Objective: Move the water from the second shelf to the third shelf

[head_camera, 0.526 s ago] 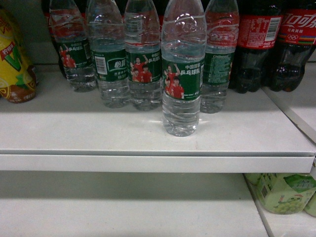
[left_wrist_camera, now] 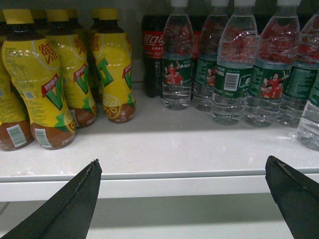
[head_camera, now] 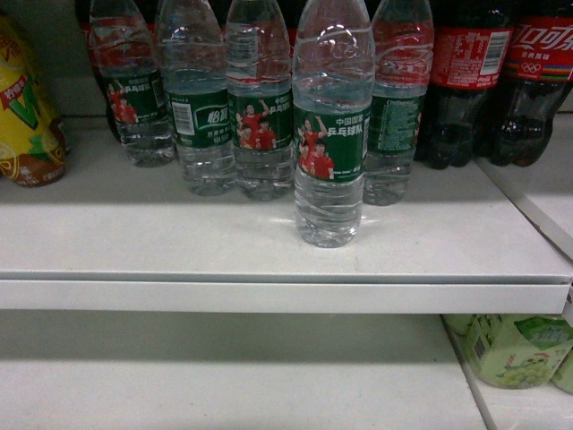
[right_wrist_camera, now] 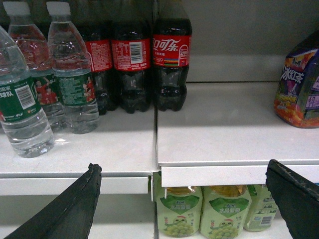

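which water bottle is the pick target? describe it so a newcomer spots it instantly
Find the white shelf carrying the row of green-labelled water bottles, between yellow juice bottles and dark cola bottles. The target water bottle stands alone ahead of that row, nearest the shelf's front edge.
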You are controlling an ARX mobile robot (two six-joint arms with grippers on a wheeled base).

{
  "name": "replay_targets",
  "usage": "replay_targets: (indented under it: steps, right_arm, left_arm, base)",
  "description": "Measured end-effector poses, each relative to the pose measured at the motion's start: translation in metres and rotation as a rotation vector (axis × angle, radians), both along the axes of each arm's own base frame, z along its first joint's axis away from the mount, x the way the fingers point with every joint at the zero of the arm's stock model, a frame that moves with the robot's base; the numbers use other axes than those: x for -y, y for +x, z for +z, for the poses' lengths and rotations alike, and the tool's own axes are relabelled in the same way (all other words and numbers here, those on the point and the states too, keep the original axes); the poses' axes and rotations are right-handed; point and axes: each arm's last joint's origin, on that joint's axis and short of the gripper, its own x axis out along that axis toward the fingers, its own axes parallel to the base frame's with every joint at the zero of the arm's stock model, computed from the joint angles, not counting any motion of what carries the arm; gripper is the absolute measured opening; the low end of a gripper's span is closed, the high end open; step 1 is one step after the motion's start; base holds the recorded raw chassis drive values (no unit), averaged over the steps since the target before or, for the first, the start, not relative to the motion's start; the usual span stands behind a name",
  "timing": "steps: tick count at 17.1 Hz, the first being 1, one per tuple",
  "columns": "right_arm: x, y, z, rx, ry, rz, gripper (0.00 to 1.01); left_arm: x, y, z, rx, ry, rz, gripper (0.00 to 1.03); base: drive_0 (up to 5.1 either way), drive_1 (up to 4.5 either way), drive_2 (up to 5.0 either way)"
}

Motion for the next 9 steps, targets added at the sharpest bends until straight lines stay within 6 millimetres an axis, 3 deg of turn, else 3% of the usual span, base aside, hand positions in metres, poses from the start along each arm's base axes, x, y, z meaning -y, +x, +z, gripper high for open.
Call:
replay_targets:
  steps: [9]
  right_arm:
    - [0.0000, 0.0000, 0.0000, 0.000, 0.000, 0.000, 0.98]
  left_arm:
    - [0.0000, 0.0000, 0.0000, 0.000, 0.000, 0.000, 0.98]
  base:
    - [0.0, 0.00, 0.0]
